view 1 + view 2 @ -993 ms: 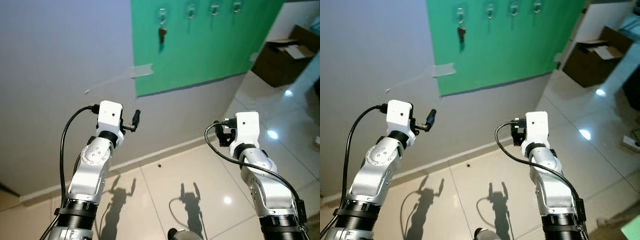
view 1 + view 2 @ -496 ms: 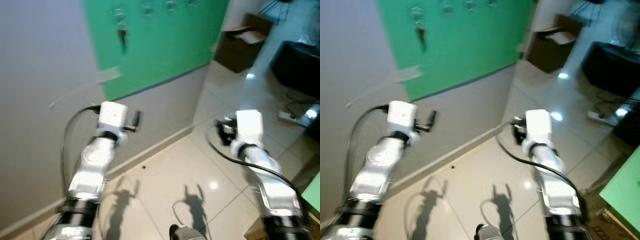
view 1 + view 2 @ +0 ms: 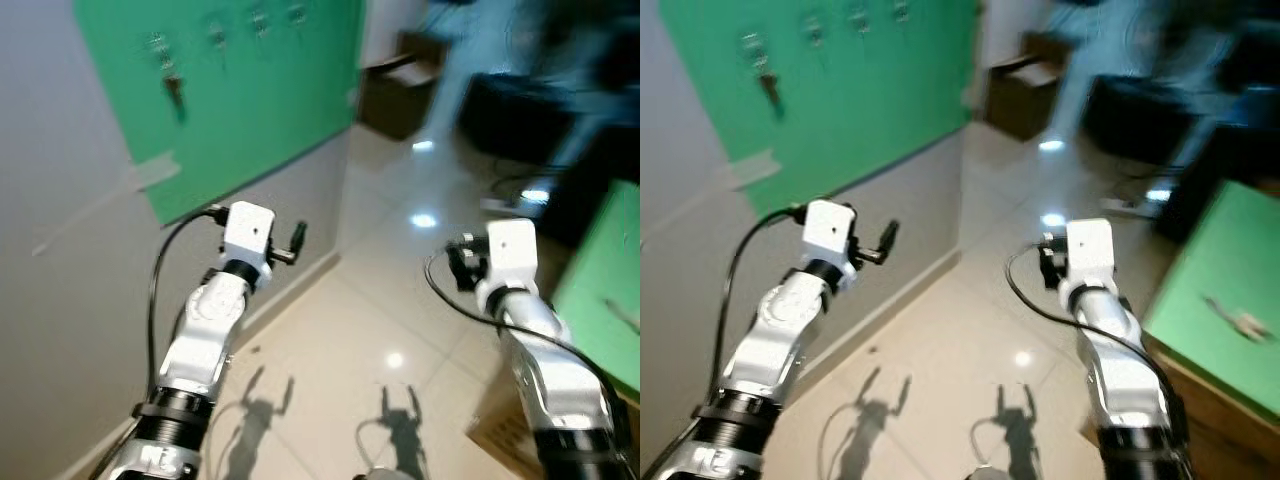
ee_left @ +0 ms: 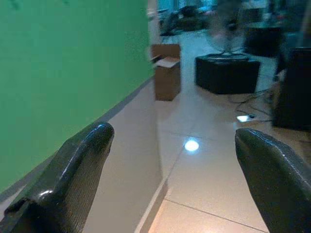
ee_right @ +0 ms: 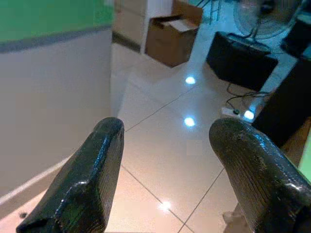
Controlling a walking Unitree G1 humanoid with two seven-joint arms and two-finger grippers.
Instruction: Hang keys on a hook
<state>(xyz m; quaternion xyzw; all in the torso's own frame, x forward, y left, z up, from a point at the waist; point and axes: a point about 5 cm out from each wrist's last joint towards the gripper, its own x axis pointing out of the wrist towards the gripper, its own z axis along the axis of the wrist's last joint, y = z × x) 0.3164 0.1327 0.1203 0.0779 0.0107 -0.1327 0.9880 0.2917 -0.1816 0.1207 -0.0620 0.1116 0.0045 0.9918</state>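
A bunch of keys (image 3: 173,92) hangs from the leftmost hook (image 3: 158,45) on the green board (image 3: 250,95), high on the grey wall. Both arms are raised below and to the right of that board, well apart from the keys. The left gripper (image 4: 170,170) has its jaws spread and empty, as does the right gripper (image 5: 167,165). Beyond the board's right edge a cardboard box (image 5: 172,36) stands on the glossy tiled floor (image 3: 340,340); the far room is blurred.
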